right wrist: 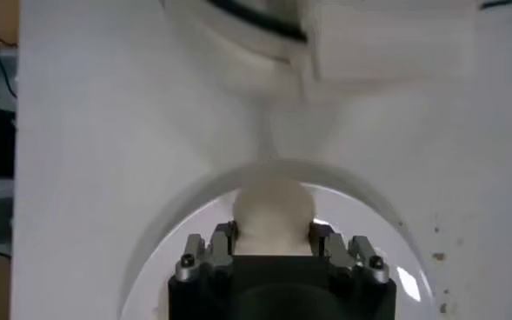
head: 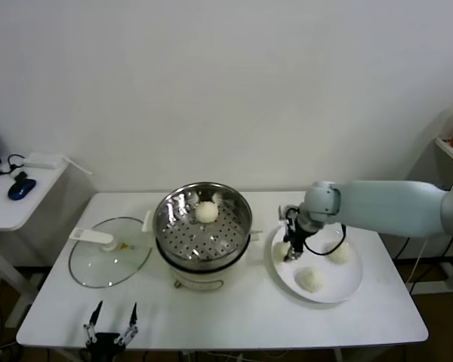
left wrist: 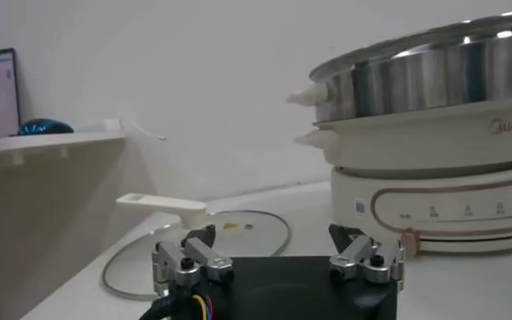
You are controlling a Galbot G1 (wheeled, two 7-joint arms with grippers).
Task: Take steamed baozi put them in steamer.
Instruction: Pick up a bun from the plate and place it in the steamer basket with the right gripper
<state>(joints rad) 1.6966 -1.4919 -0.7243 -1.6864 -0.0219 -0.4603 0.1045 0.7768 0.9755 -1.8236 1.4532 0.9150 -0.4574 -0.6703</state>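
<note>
The steamer (head: 240,230) stands mid-table with one baozi (head: 206,212) on its perforated tray; it also shows in the left wrist view (left wrist: 429,87). Three more baozi are at a white plate (head: 340,292) to its right: two free ones (head: 312,279) (head: 340,252) and one (head: 281,250) above the plate's left edge. My right gripper (head: 291,249) is lifting that bun. In the right wrist view the gripper (right wrist: 273,245) has its fingers pressed against both sides of the baozi (right wrist: 273,204), which is being lifted off the plate (right wrist: 182,228). My left gripper (head: 111,328) (left wrist: 273,252) is open and empty at the table's front left.
The glass lid with a white handle (head: 109,260) lies flat left of the steamer, also in the left wrist view (left wrist: 238,228). A side desk with a blue mouse (head: 20,188) stands far left. The table's front edge is close to the left gripper.
</note>
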